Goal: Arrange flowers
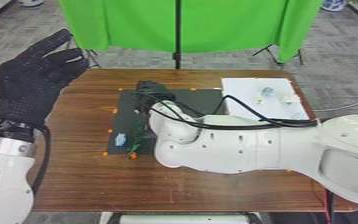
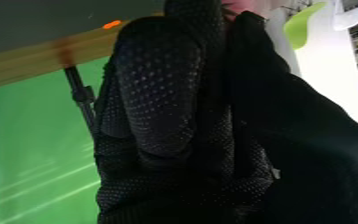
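Evidently the step in hand is to steady the flower for arranging. The right hand [image 1: 153, 95] is over the dark mat [image 1: 182, 95] on the desk [image 1: 78, 175], its fingers [image 2: 162, 85] pressed together and the thumb drawn in against them, apparently pinching the pink bloom [image 2: 238, 5] at their tips. A green stem [image 1: 139, 137] lies over the mat on the robot's near side of that hand; whether it belongs to the bloom, one cannot tell. The left hand [image 1: 35, 75] is raised at the left, its fingers loosely spread.

To do this well, the right hand wants a light pinch, low on the stem rather than on the petals, which could crush. A slow lift, with the wrist turned gradually, should spare the leaves from snagging on the mat.
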`<state>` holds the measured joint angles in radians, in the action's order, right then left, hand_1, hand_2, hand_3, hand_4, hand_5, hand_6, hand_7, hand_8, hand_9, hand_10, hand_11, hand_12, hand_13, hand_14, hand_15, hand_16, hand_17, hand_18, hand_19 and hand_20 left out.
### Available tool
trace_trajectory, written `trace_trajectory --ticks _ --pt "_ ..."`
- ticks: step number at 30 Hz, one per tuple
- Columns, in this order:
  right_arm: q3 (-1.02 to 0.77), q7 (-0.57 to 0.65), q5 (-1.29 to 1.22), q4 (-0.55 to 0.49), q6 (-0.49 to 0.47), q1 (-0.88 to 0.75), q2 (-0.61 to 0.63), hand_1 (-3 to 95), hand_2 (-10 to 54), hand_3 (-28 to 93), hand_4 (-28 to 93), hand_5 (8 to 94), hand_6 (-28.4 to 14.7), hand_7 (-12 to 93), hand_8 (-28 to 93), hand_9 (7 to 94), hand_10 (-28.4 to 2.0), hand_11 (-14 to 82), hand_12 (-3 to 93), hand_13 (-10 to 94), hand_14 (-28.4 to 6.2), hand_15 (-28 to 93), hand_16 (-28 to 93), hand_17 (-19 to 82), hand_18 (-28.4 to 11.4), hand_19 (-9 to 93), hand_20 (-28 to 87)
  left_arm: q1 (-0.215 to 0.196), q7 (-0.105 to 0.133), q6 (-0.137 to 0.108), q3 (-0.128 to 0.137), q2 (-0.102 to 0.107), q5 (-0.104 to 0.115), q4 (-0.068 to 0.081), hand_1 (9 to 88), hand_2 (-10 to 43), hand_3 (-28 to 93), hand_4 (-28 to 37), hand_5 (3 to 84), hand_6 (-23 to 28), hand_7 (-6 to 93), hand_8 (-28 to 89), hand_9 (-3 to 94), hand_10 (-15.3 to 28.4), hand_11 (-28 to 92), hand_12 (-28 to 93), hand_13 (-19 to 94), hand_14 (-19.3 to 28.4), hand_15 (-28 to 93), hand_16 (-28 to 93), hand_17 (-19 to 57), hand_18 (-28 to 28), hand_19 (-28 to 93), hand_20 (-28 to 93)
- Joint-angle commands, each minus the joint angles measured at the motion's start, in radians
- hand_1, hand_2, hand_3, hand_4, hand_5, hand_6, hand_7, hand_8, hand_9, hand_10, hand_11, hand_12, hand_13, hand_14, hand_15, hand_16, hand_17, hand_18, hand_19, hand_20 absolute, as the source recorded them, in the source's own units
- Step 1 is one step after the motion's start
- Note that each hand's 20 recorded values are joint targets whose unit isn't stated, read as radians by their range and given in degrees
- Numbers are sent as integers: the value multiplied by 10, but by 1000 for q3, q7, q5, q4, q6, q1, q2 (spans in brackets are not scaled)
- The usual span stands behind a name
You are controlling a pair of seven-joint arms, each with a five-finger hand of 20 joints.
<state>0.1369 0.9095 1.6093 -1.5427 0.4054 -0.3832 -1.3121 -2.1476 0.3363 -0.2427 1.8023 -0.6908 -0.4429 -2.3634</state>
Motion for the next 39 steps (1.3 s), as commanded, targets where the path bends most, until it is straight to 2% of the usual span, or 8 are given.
trace_trajectory --ticks 1,9,14,15,19,24,35,39 --pt "39 -13 -28 -13 3 30 -39 568 -95 664 -283 819 63 212 0 934 -24 49 271 860 -15 565 205 367 -143 917 73 4 1 12 -13 3 -1 3 229 70 797 -232 374 101 183 -109 355 211 309 115 261 284 550 -104 -72 255 613 155" --pt "63 -13 -57 -3 5 64 -44 562 -95 650 -283 813 65 205 -6 929 -22 38 264 858 -14 565 202 362 -141 916 81 15 0 11 -19 8 -2 6 228 70 798 -232 375 101 183 -110 354 212 309 115 259 284 550 -103 -72 255 613 155" --pt "52 -6 -66 -1 -30 55 -42 549 -95 622 -283 768 56 181 -23 903 -24 33 255 848 -15 570 198 355 -139 911 94 4 10 8 -15 9 2 4 228 71 797 -232 374 101 184 -110 354 212 308 114 260 284 550 -103 -72 255 613 155" --pt "45 -6 -66 1 -43 50 -41 552 -95 608 -283 758 54 178 -25 897 -24 32 254 845 -15 571 199 354 -138 911 95 6 6 15 -14 8 1 7 229 71 797 -232 374 101 183 -110 354 212 307 114 260 284 550 -104 -72 255 613 155" --pt "21 -9 -69 5 -79 32 -39 540 -95 607 -283 713 53 177 -42 875 -30 45 239 835 -17 576 193 346 -140 908 100 2 2 11 -10 1 -1 6 229 71 797 -233 374 101 183 -110 354 212 307 115 261 284 550 -104 -72 255 613 155" --pt "25 3 -76 8 -77 33 -38 539 -95 584 -283 679 48 174 -56 854 -37 62 222 832 -19 578 191 342 -140 907 101 5 3 16 -15 2 2 9 229 71 797 -232 375 101 183 -110 354 213 309 116 261 284 550 -104 -72 255 613 155" --pt "29 5 -85 11 -61 41 -35 535 -95 567 -283 665 47 175 -73 836 -38 81 197 829 -21 576 185 340 -141 907 101 13 2 17 -20 6 2 15 230 71 796 -232 376 102 183 -110 353 212 310 116 259 284 550 -104 -72 255 613 155" --pt "21 10 -84 7 -70 37 -29 529 -95 572 -283 663 48 176 -76 831 -39 87 189 829 -22 576 185 339 -142 907 102 5 7 14 -19 6 4 11 229 71 796 -232 376 103 183 -110 354 212 310 115 260 284 550 -104 -72 255 613 154"
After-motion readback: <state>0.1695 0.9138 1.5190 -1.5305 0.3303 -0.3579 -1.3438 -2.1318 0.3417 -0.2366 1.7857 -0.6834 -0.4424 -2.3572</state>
